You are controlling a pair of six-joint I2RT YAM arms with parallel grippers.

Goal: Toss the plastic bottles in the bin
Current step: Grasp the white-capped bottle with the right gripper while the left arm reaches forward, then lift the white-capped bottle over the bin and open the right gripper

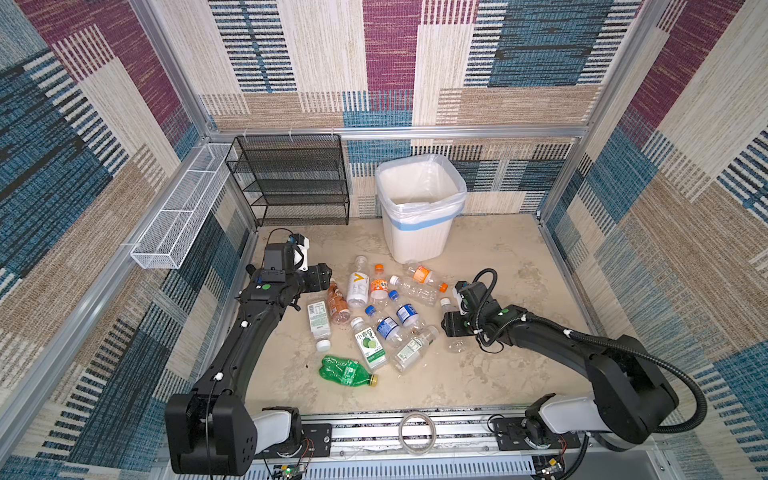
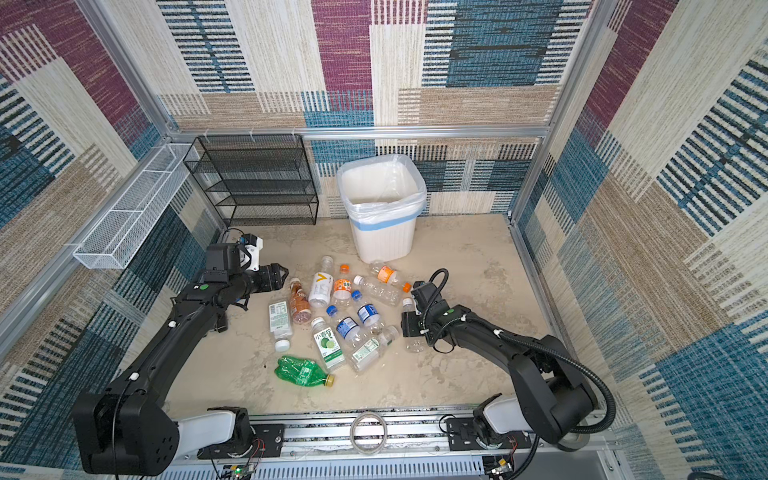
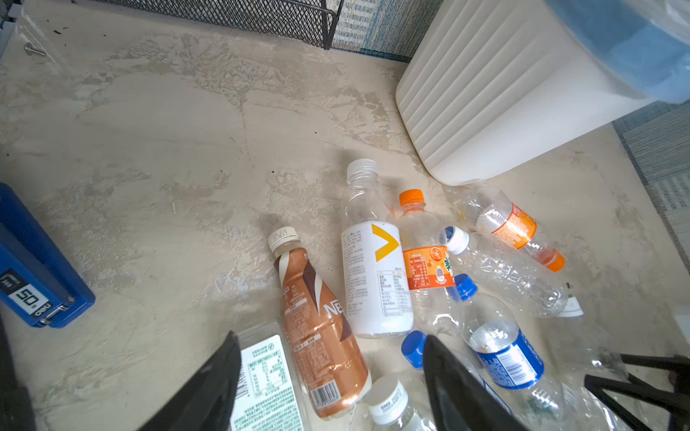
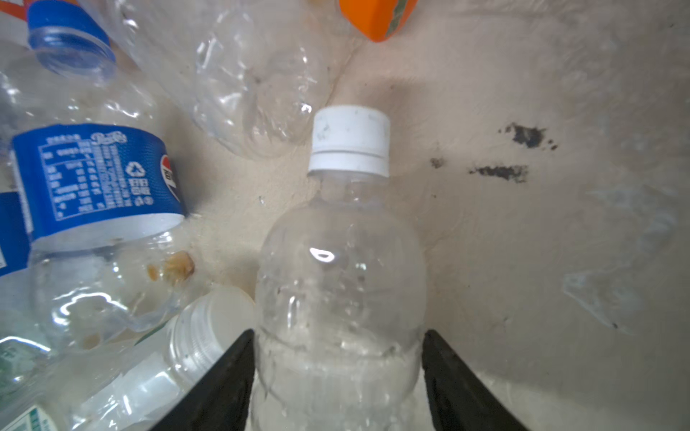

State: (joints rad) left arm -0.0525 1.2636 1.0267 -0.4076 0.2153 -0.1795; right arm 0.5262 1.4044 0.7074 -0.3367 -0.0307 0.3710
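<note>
Enclosure: patchwork woven walls (image 1: 390,62); mottled beige floor (image 1: 503,266).
Bin (image 1: 417,237): upright at the back, centre; bag-lined; no bottle visible inside.
Plastic bottles (image 1: 386,326): loose heap mid-floor, in front of the bin.
Item in hand: clear white-capped bottle (image 4: 341,257); at the heap's right edge; lying on the floor; long axis roughly front to back, cap toward the back wall, base toward the robot.
Right gripper (image 4: 339,336): jaws closed against both flanks of the bottle's lower body, across its long axis; bottle not yet lifted.
Left gripper (image 3: 330,337): jaws apart, empty; hangs over the brown-label bottle (image 3: 321,324).
Hazards, as judged: the thin wall may buckle and slip out of the hold; the hold sits below the middle, so the cap end may sag or swing; a neighbouring white-capped bottle (image 4: 209,328) just beside one jaw may be dragged along; the bin is well apart and high-rimmed, so a low carry may strike it.
</note>
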